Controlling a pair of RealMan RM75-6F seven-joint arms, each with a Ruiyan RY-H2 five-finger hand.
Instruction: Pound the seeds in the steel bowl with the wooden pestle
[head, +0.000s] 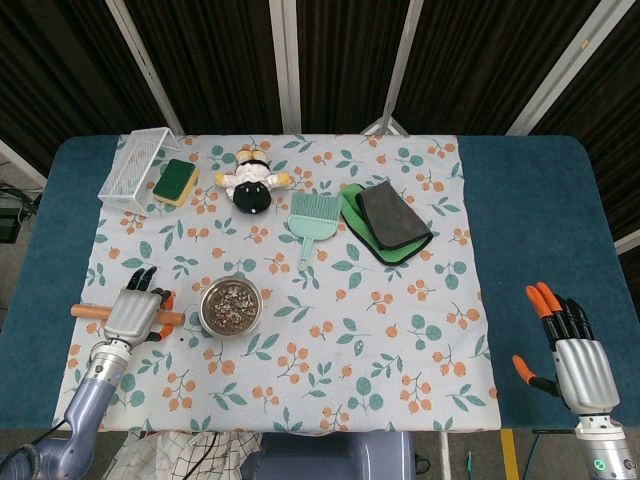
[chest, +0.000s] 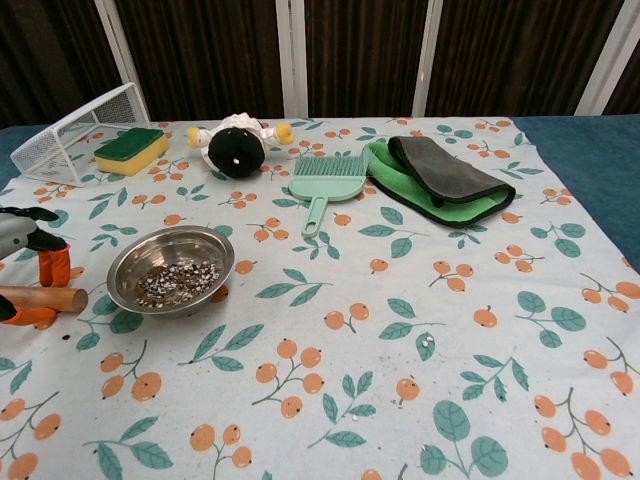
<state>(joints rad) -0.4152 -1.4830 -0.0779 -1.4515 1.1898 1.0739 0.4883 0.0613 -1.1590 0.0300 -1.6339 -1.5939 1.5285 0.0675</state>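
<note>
Wooden pestle (head: 95, 311) lies flat on the worktop (head: 530, 210), just left of the steel bowl (head: 231, 306) of seeds (head: 230, 300). Left hand (head: 137, 312) covers it, fingers (chest: 52, 268) draped over; whether they grip is unclear. A loose hold could roll it into the bowl. Right hand (head: 574, 356) waits near right, fingers spread, empty.

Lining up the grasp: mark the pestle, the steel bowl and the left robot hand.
wooden pestle (chest: 45, 298), chest view, the free end.
steel bowl (head: 208, 313), head view, left rim.
left robot hand (head: 136, 310), head view, back of the hand.

Bright, even light; sharp, soft shadows
</note>
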